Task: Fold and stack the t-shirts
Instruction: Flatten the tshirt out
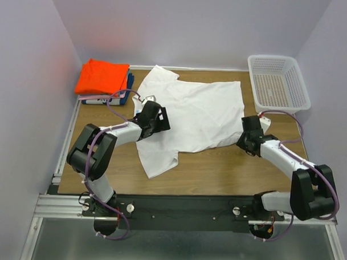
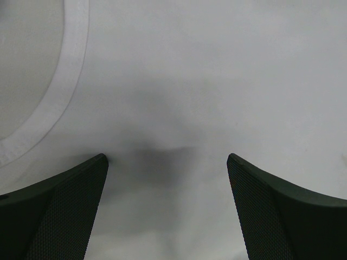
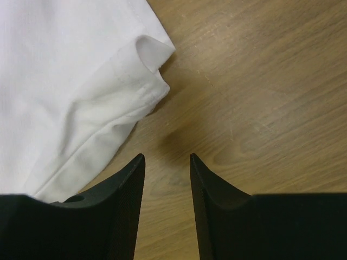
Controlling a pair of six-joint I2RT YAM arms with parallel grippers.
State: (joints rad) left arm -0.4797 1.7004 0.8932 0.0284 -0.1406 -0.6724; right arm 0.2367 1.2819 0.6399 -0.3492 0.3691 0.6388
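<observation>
I've got left gripper [image 2: 165,162] wide apart over the white t-shirt [image 1: 202,111] spread mid-table near its collar [image 2: 68,81], right gripper [image 3: 166,158] narrow and holding nothing over bare table [image 3: 260,81] beside its corner, orange t-shirt [image 1: 102,76] folded on blue t-shirt [image 1: 130,81] far-left.

The left gripper [image 2: 167,158] points down, jaws spread wide. The right gripper [image 3: 166,157] also points down, jaws only narrowly parted.

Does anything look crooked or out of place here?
Nothing is spilled or damaged. The white t-shirt lies slanted on the table, and its hem corner by the right hand is curled over.
</observation>
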